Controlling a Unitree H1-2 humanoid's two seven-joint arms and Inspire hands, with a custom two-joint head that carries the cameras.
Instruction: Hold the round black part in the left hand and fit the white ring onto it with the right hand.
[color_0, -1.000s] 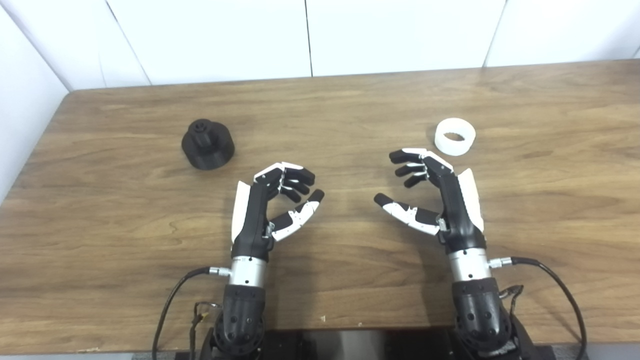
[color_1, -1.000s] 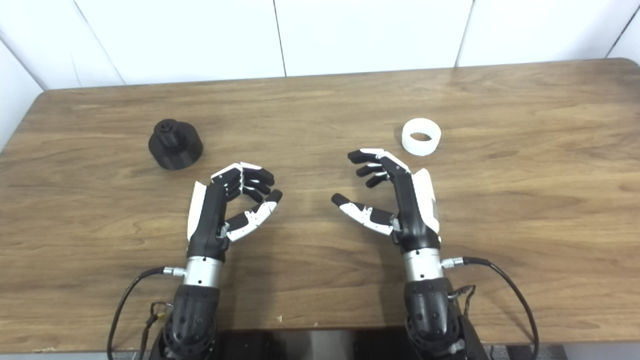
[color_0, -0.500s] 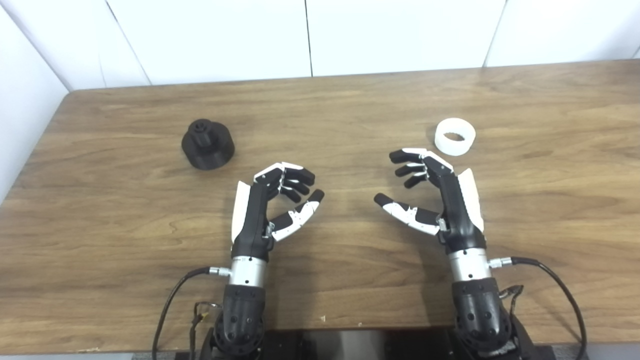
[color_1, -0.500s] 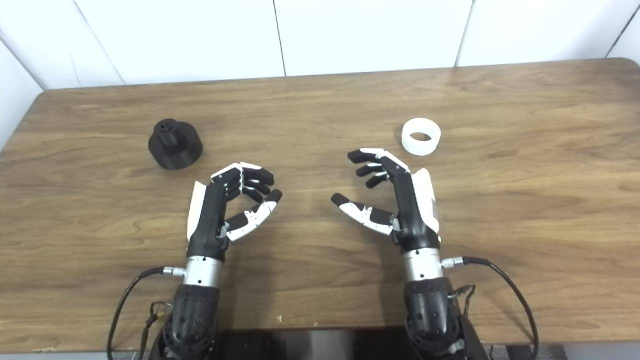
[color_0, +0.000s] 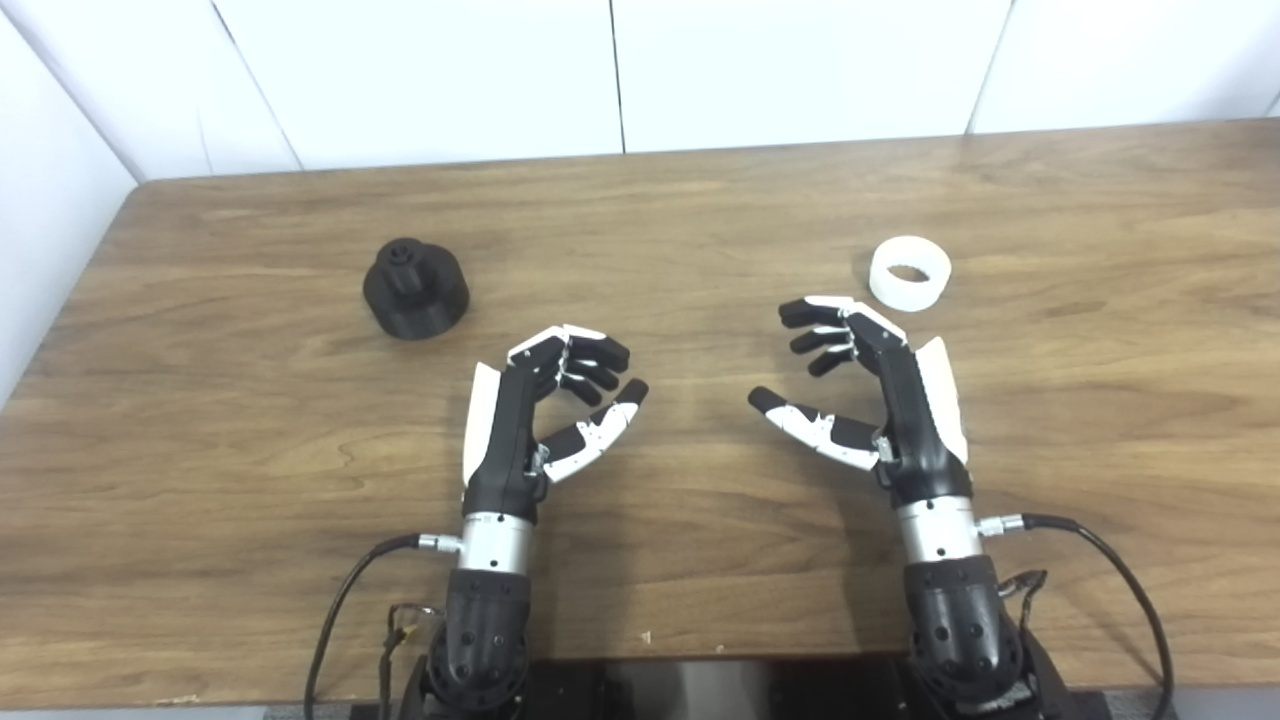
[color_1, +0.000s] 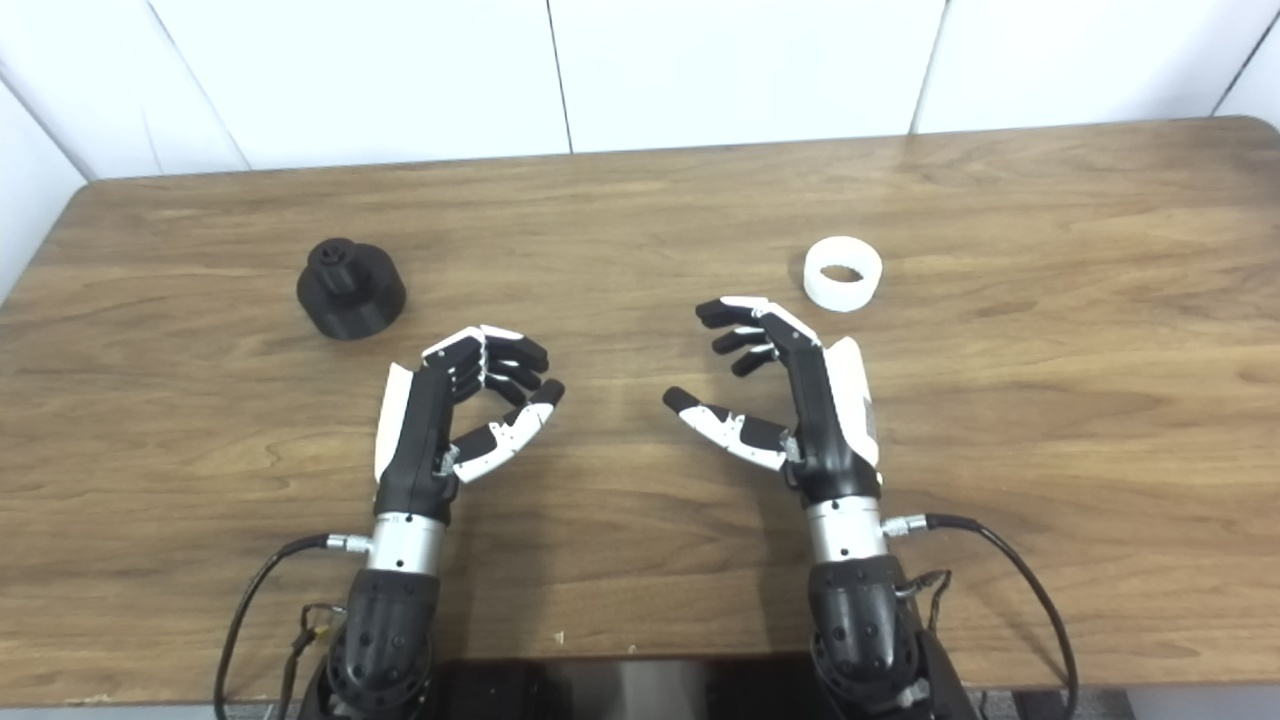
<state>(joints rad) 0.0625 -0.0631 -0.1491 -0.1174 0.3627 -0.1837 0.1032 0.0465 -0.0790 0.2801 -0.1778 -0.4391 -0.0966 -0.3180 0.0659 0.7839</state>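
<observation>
The round black part (color_0: 415, 291) stands on the wooden table (color_0: 640, 200) at the left, a small knob on its top. The white ring (color_0: 910, 272) lies flat on the table at the right. My left hand (color_0: 545, 405) hovers in the middle, below and right of the black part, open with curled fingers and nothing in it. My right hand (color_0: 865, 385) is open too, fingers apart, just below and left of the white ring without touching it.
White wall panels (color_0: 620, 70) rise behind the table's far edge. The table's left edge (color_0: 60, 320) runs well away from the black part. Cables (color_0: 1110, 570) trail from both wrists near the front edge.
</observation>
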